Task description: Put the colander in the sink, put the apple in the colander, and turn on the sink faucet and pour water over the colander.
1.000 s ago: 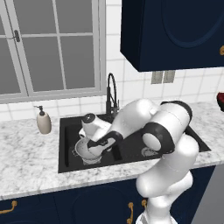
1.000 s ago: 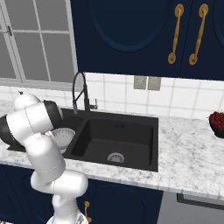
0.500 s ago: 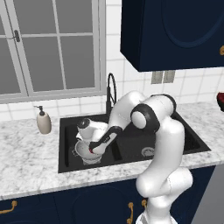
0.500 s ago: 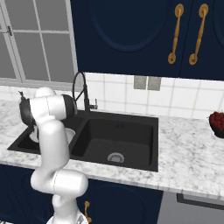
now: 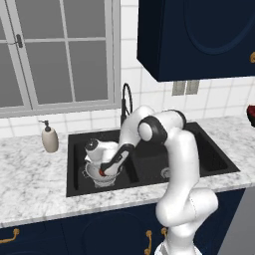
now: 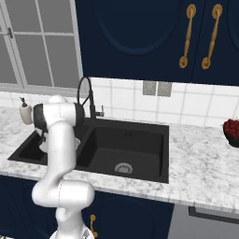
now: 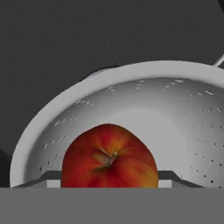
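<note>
1. Colander [image 7: 131,113] is sitting in the left basin of the sink [image 5: 209,154], so water can be draining through its holes later.
2. One apple [image 7: 109,155] is being grasped between the two tips of the hand [image 5: 102,171], which is hanging low inside the colander bowl; probably this is for a gentle release, not a drop.
3. One sink faucet [image 5: 125,99] is standing behind the basins, and one soap dispenser [image 5: 49,138] is resting on the bench [image 5: 30,184].

Red apple [image 7: 109,155] over silvery colander [image 7: 175,118], colander in black sink's [image 5: 209,149] left basin
</note>
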Available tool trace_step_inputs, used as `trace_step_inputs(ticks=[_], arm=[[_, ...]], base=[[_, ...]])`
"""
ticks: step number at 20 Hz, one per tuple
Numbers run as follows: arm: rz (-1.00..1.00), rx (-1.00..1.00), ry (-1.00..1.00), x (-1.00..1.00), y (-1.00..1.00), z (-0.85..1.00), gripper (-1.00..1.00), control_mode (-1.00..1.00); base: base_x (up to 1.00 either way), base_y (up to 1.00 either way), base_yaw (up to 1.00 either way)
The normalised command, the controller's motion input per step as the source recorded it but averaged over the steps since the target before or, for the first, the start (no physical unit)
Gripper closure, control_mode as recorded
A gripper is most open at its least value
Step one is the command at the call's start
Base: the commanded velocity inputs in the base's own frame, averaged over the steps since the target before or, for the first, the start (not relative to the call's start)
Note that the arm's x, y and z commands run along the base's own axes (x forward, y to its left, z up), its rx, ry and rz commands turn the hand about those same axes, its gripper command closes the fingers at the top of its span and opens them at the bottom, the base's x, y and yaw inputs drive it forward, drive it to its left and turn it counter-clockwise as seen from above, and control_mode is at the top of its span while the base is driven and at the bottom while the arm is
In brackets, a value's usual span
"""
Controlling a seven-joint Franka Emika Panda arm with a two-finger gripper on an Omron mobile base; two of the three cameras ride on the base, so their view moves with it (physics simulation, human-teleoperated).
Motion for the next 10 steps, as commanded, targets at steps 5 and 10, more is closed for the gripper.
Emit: trace_step_inputs(ticks=[5, 10], arm=[[0.01, 0.0, 0.01, 0.38, 0.0, -0.36, 1.0, -1.0], [0.0, 0.0, 0.0, 0.28, 0.0, -0.27, -1.0, -1.0]], base=[[0.0, 0.0, 0.0], [0.0, 0.0, 0.0]])
